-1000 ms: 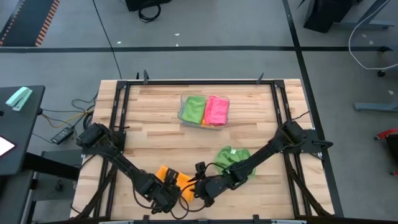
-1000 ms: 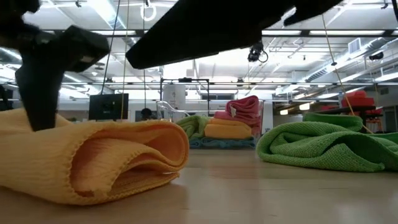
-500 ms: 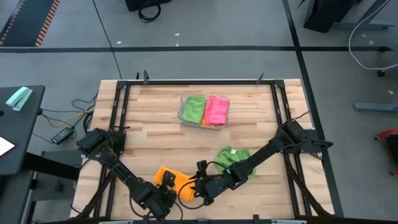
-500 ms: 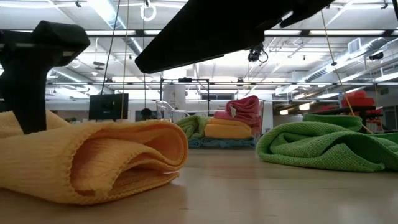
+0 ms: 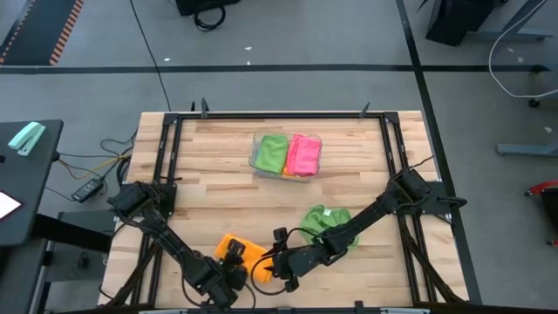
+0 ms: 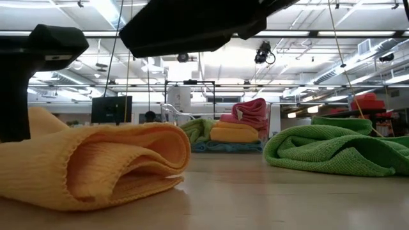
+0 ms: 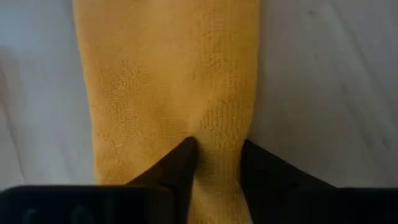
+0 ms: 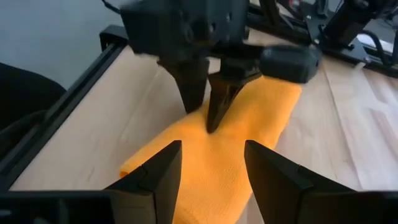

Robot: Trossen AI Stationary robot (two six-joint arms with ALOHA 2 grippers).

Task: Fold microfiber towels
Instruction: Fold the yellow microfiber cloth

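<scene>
A folded orange microfiber towel (image 5: 239, 249) lies on the table near its front edge, its rolled fold (image 6: 160, 153) facing the low camera. My left gripper (image 7: 217, 165) stands on it from above, its fingers closed in on a ridge of cloth. My right gripper (image 8: 211, 168) hovers open just above the towel's end nearest to it and touches nothing. To the right lies a crumpled green towel (image 5: 328, 223). Folded green and pink towels sit in a clear tray (image 5: 287, 155) at the back. My left gripper pinches a raised ridge of the orange towel's top (image 7: 219, 140), close to one long edge, between its two fingers (image 8: 219, 102). The fingers come steeply from above and stand across the ridge. How many layers they hold does not show. The towel lies on the table.
Black frame rails (image 5: 166, 157) run along the table's sides and back. Bare wood lies between the tray and the two loose towels. The crumpled green towel (image 6: 332, 150) sits close to my right arm.
My left gripper has sunk onto the orange towel and shifted slightly. The cloth beside its fingers has bunched up into a small hump, while the rolled fold at the towel's other end has stayed in place.
</scene>
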